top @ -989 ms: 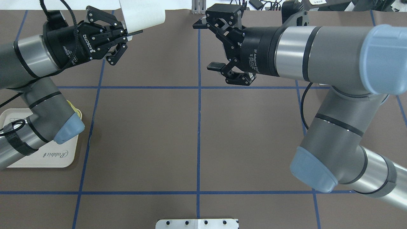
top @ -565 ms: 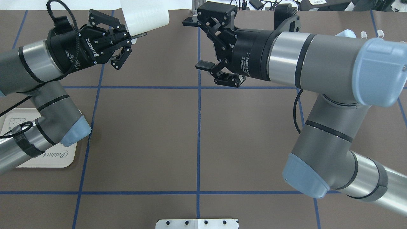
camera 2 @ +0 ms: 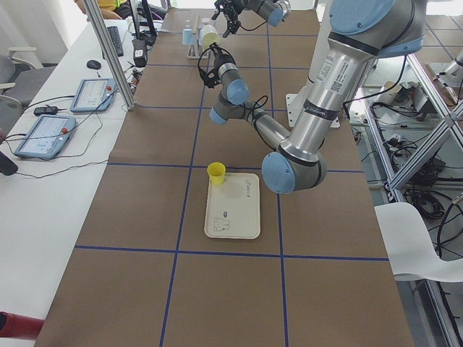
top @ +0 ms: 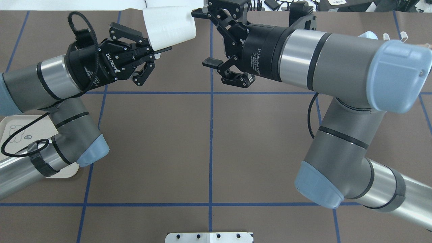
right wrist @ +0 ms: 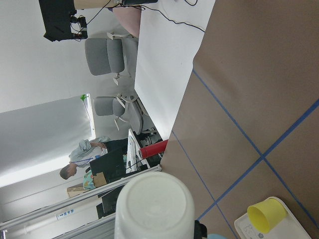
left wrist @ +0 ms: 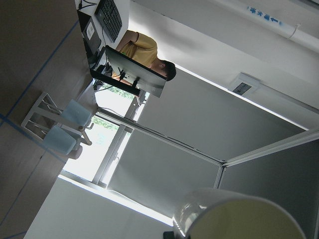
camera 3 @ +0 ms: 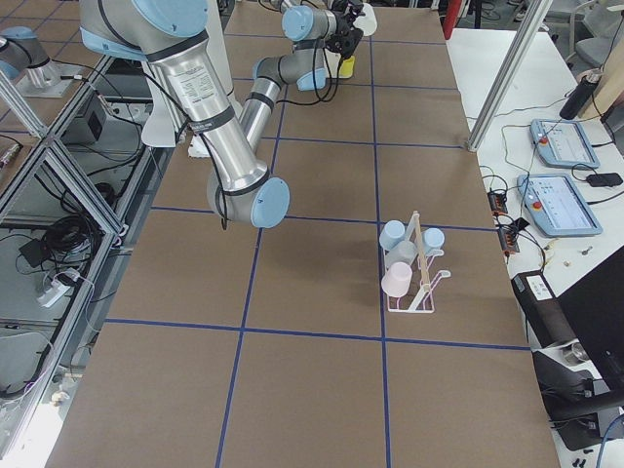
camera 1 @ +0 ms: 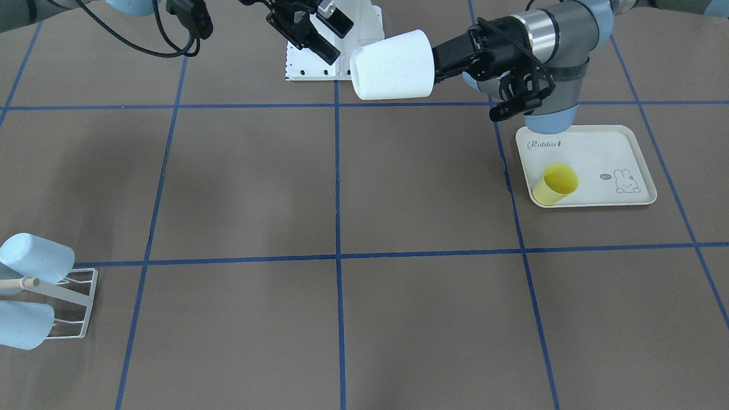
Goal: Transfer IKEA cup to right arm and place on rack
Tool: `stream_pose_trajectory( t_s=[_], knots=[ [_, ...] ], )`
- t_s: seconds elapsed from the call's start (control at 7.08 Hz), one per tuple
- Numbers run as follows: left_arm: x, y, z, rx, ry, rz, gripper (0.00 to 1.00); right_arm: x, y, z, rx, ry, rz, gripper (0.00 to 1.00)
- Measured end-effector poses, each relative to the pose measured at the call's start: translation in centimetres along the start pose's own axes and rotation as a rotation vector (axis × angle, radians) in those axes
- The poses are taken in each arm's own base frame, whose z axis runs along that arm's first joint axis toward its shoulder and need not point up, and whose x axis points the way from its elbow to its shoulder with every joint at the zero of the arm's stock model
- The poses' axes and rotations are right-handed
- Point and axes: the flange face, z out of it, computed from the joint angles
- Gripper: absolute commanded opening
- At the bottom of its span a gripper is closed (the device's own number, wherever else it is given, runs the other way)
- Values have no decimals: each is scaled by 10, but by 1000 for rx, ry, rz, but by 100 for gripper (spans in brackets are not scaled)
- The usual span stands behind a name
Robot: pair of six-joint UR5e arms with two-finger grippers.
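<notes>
The IKEA cup (top: 168, 23) is white and lies sideways in the air above the table's far middle, also seen as the cup (camera 1: 393, 65). My left gripper (top: 154, 53) is shut on its rim. My right gripper (top: 205, 37) is open and faces the cup's closed base from a short gap, with nothing between its fingers. The right wrist view looks onto the cup's base (right wrist: 154, 204). The white wire rack (camera 1: 68, 307) with a wooden peg stands at the table's far right end and holds pale cups.
A cream rabbit-print tray (camera 1: 603, 154) lies under the left arm's elbow with a yellow cup (camera 1: 555, 183) standing on it. A white mounting plate (top: 209, 237) sits at the robot-side edge. A person shows beyond the rack (left wrist: 40, 117) in the left wrist view.
The left gripper has carried the cup to the right. The right gripper has moved left and up, closing the gap to the cup's base. Both grips are unchanged.
</notes>
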Motion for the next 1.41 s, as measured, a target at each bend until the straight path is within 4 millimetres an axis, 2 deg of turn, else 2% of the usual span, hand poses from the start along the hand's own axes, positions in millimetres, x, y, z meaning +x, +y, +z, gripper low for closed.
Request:
stream_pose_trajectory(
  t_s=[0.42,0.99,1.13,1.27,1.41],
  knots=[
    [-14,14,8,-30,-11,-25,0,-2,2,6,1,-3,17,100],
    [-13,27,15,-60,-1,-64,0,-1,0,8,5,0,20,98],
    [-13,27,16,-62,0,-67,0,0,0,9,6,2,23,85],
    [-12,29,16,-65,2,-68,0,0,0,9,6,3,31,58],
    [-10,31,16,-69,5,-67,7,0,0,9,5,2,40,1]
  ],
)
